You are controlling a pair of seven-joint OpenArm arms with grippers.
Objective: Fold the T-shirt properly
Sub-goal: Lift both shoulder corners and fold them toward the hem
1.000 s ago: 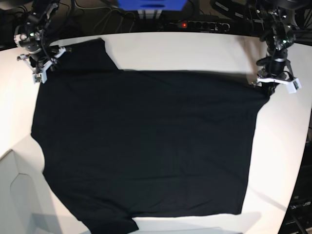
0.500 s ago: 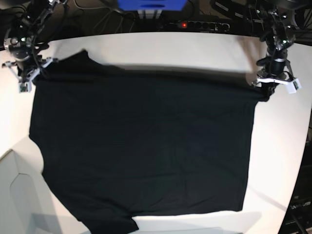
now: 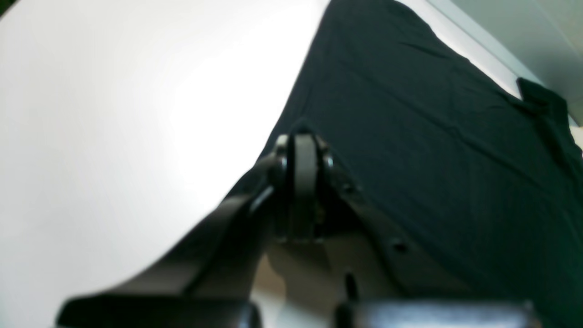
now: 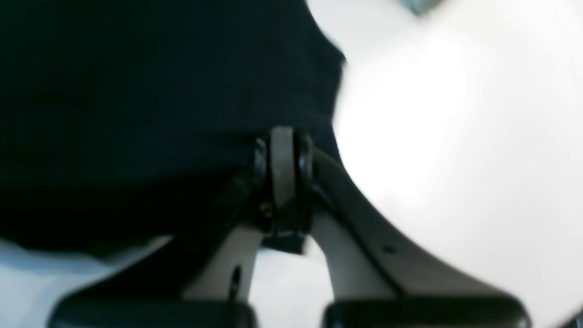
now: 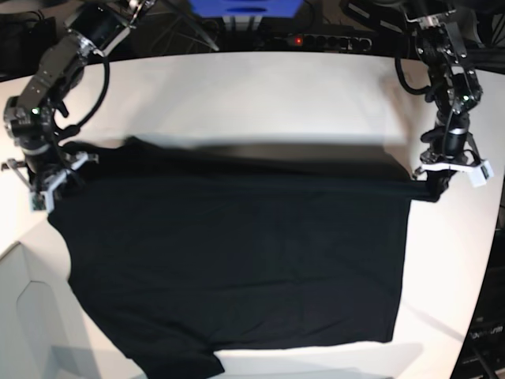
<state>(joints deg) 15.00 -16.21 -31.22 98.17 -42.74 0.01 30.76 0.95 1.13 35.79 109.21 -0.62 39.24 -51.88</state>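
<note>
Base view, left edge of frame: right tool point(image 5: 49, 188) pressed together, pinching the upper-left corner of the T-shirt point(image 5: 237, 268). Black T-shirt spread flat, plain side up, over most of the white bench point(image 5: 260, 87), a sleeve at bottom left. Right side of frame: left tool point(image 5: 440, 180) pressed together, pinching the shirt's upper-right corner. Top edge of cloth stretched taut between both tools. Wrist views blurred, fabric at the fingertips point(image 3: 303, 150).
</note>
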